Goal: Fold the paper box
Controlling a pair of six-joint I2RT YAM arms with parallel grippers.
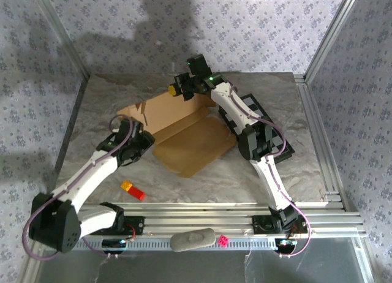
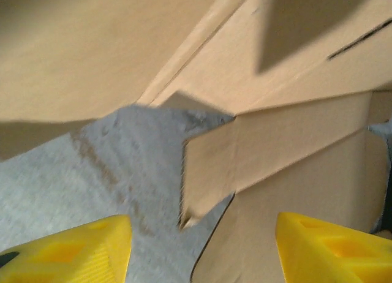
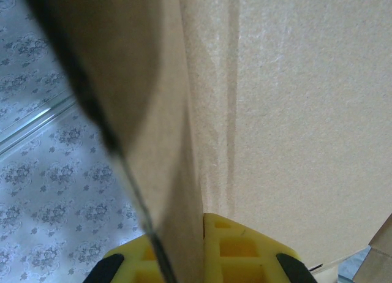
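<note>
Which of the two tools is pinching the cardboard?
The right tool, at the raised far edge of the box: it is clamped shut on the cardboard. The left tool stands open, gripping nothing.

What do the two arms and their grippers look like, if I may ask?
The left arm and right arm have white links between black joints, with a thin mauve cable along each. The left gripper and right gripper have chunky yellow plastic fingers with square moulded recesses.
</note>
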